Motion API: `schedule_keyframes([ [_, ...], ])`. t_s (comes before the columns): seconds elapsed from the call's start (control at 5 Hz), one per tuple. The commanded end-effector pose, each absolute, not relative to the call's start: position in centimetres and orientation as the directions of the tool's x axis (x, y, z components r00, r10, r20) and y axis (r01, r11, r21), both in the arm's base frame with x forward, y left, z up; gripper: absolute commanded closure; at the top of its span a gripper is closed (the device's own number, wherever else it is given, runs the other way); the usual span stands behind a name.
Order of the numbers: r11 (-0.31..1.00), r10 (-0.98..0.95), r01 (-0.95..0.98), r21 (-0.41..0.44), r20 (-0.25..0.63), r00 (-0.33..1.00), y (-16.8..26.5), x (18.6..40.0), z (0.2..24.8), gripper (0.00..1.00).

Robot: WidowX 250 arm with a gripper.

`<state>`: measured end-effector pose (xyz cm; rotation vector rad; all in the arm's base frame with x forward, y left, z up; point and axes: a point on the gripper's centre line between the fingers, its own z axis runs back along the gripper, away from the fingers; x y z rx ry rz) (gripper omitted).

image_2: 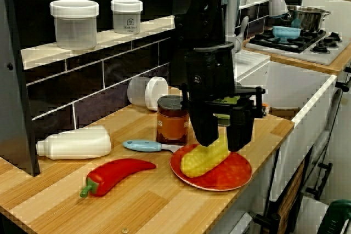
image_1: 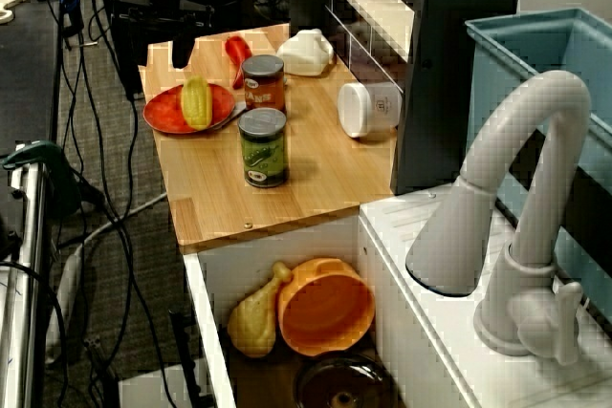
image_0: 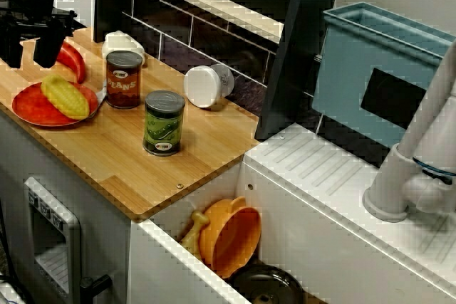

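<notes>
Orange plastic bowl point(image_0: 231, 236): nearest in the view from above, tipped on its side in the white basin below the surface. A pale yellow toy drumstick point(image_0: 194, 231) touches its left rim, and a dark round pot point(image_0: 267, 286) sits just in front.
Red round plate point(image_0: 32, 108): at the left end of the wooden surface point(image_0: 107, 169), carrying a yellow plastic corn cob point(image_0: 65, 97) on its right half.
Black gripper point(image_0: 30, 46): above and behind the plate, fingers spread wide with nothing between them, clear of the corn cob here.
Red plastic chilli pepper point(image_0: 71, 63): behind the plate, partly hidden by one finger.
Brown-labelled tin can point(image_0: 124, 80): upright just beside the plate. A green-labelled tin can point(image_0: 164, 122) stands upright nearer the basin.
White lidded jar point(image_0: 206, 85): on its side by the dark tiled wall.

Grey-white faucet point(image_1: 521, 198): nearest in the view from the sink end, arching over the white sink top.
Gripper, sink end: dark fingers hang wide apart over the plate's far rim. The corn cob lies lengthwise below, seemingly apart from them.
Cans, sink end: in a row, green nearer, brown behind.

Pepper, low view along the surface: nearest, lying flat with its green stem to the left.
Blue-handled knife point(image_2: 143, 146): between the pepper and the brown can, its blade reaching the plate's rim.
Gripper, low view: the open fingers hang in front of the corn cob's far end. I cannot tell whether they touch it.
White plastic bottle point(image_2: 77, 142): on its side against the tiles.
</notes>
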<state>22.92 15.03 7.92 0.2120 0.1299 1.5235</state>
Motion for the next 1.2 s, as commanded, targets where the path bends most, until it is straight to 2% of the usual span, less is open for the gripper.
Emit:
schedule_keyframes([
  [0.0,0.023,0.996,-0.984,0.177,0.079,0.037,14.1,22.6,9.2,0.0],
  [0.4,0.01,0.998,-0.984,0.177,0.053,0.019,12.6,23.4,9.7,0.0],
  [0.6,-0.011,0.997,-0.991,0.131,0.073,-0.001,12.0,23.3,10.1,0.0],
  [1.0,0.084,0.99,-0.996,0.021,0.11,0.086,11.4,23.4,9.1,0.0],
])
